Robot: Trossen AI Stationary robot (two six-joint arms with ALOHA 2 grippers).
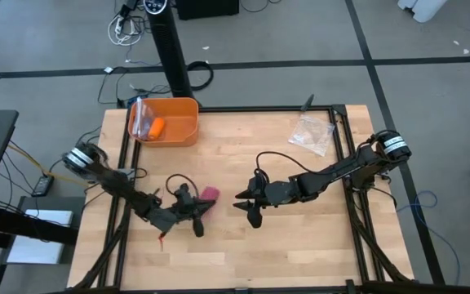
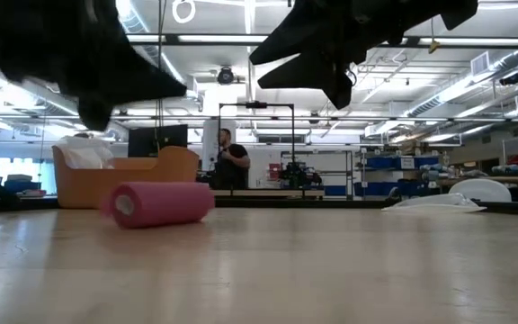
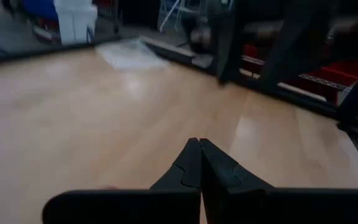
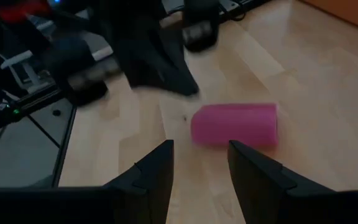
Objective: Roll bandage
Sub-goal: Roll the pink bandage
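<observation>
The bandage is a small pink roll lying on its side on the wooden table, left of the middle. It also shows in the low view and the right wrist view. My left gripper is shut and empty, just on the near-left side of the roll and raised above the table; its shut fingertips show in the left wrist view. My right gripper is open and empty, to the right of the roll, its fingers pointing toward it.
An orange bin stands at the far left, with a small orange object and clear plastic in it. A clear crinkly bag lies at the far right. A person stands in the room beyond the table.
</observation>
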